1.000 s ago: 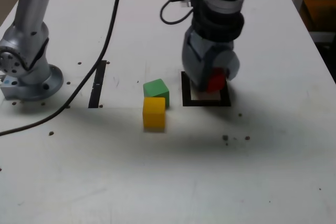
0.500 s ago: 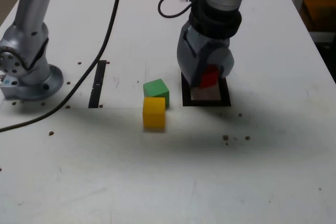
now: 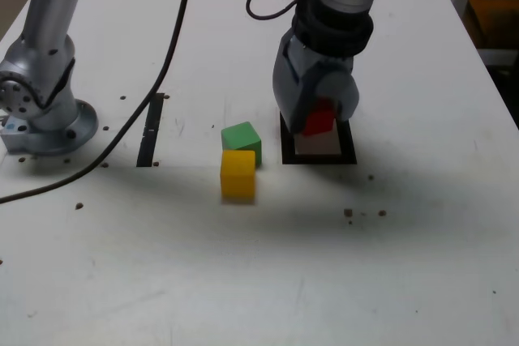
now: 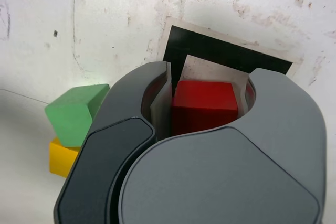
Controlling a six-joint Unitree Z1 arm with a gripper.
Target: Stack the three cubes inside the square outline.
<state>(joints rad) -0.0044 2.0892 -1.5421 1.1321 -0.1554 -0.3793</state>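
Note:
My gripper (image 3: 319, 122) is shut on the red cube (image 3: 320, 117), which hangs just above the square outline (image 3: 320, 159), a black tape frame with a white centre. In the wrist view the red cube (image 4: 203, 106) sits between the dark jaws of the gripper (image 4: 209, 90), with the square outline (image 4: 226, 56) right beyond it. The green cube (image 3: 242, 138) and the yellow cube (image 3: 238, 174) rest on the table touching each other, to the exterior view's left of the outline. The wrist view shows the green cube (image 4: 76, 114) beside the gripper, with the yellow cube (image 4: 62, 156) partly hidden behind it.
A straight black tape strip (image 3: 150, 131) lies at the exterior view's left, near the arm's base (image 3: 40, 115). A black cable (image 3: 166, 62) runs across the table from the top toward the left edge. Small dark specks dot the white tabletop (image 3: 324, 265).
The gripper with the red cube has shifted slightly toward the exterior view's left and a little upward over the outline. The green and yellow cubes have not moved.

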